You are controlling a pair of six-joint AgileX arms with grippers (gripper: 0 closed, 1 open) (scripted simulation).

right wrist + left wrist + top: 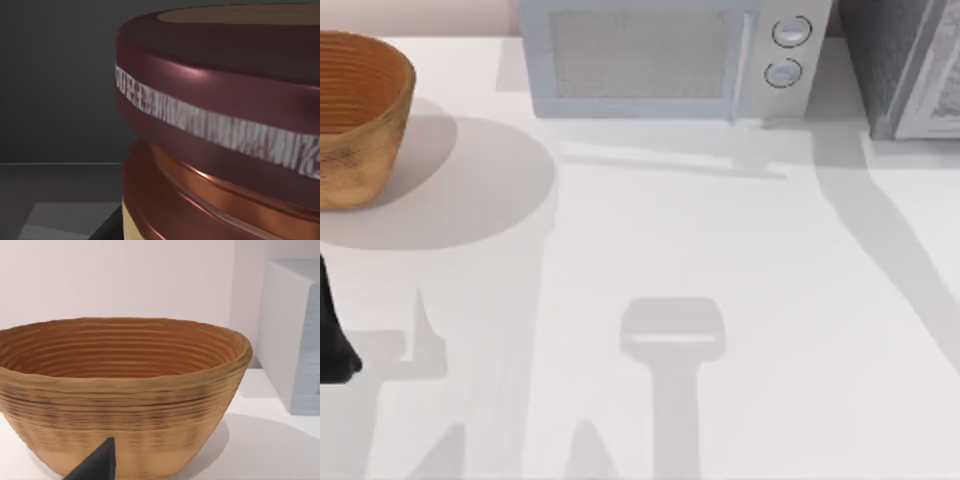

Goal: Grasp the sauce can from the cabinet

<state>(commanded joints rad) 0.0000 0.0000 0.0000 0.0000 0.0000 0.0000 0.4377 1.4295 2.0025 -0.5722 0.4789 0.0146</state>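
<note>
Sauce can (220, 125): in dark cabinet (900, 60), far right of bench (720, 250), very close before right wrist camera. Right jaws: state cannot be told. Left arm (332, 340): parked near left, facing basket (355, 110). Grasp unconfirmed; extraction judged outstanding.

Little of the AgileX robot's body is visible. At the top view's left edge, the left arm (332, 335) appears as a matte black, tapering form with a flat, angular lower end. In the left wrist view, a dark charcoal, wedge-shaped fingertip (97, 463) ends in a sharp point, smooth and unmarked.
</note>
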